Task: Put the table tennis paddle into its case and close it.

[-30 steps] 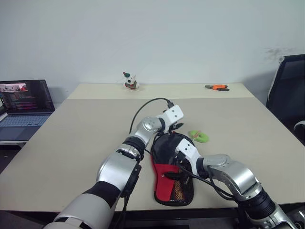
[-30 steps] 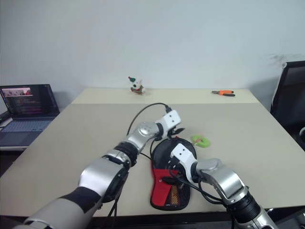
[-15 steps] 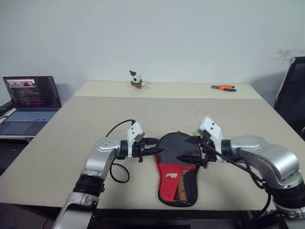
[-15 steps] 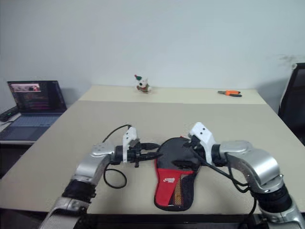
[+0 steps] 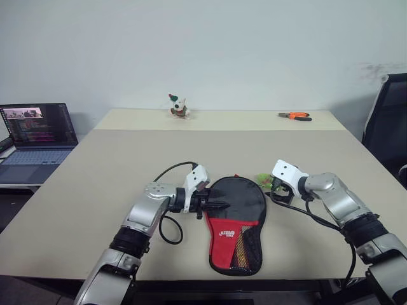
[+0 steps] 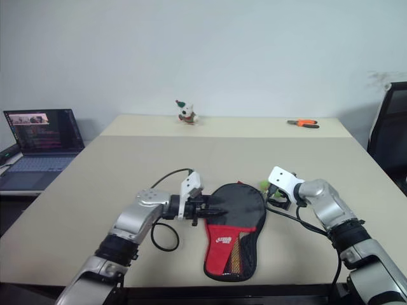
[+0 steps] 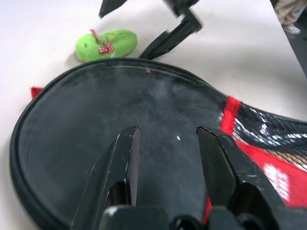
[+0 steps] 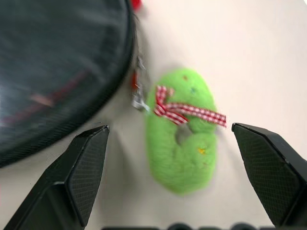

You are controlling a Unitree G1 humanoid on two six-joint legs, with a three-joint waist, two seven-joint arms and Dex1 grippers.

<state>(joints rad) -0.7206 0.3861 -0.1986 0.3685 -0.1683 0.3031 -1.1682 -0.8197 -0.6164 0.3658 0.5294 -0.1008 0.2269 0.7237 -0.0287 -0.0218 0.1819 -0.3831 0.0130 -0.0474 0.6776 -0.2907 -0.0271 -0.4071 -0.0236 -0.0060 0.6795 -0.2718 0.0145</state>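
Observation:
The case [image 5: 238,203] lies flat on the table [image 5: 127,152], black round part away from me, red mesh panel [image 5: 234,238] toward me. The table tennis paddle is hidden. A green pom-pom zipper pull [image 8: 184,139] rests on the table at the case's far right rim [image 8: 53,62]. My left gripper [image 7: 168,132] reaches in from the left, open, its fingers just over the black cover [image 7: 96,124] with nothing between them. At the case's right side my right gripper [image 8: 170,128] stands wide open, one finger on each side of the pom-pom [image 5: 262,178].
A laptop [image 5: 35,136] stands open on a side table at the left. At the far edge are a small toy figure [image 5: 177,107] and orange pliers [image 5: 292,115]. A black chair [image 5: 388,121] stands at the right.
My left gripper has drawn back from the case's far end to its left rim. My right gripper has swung off the case's middle to the pom-pom on the right.

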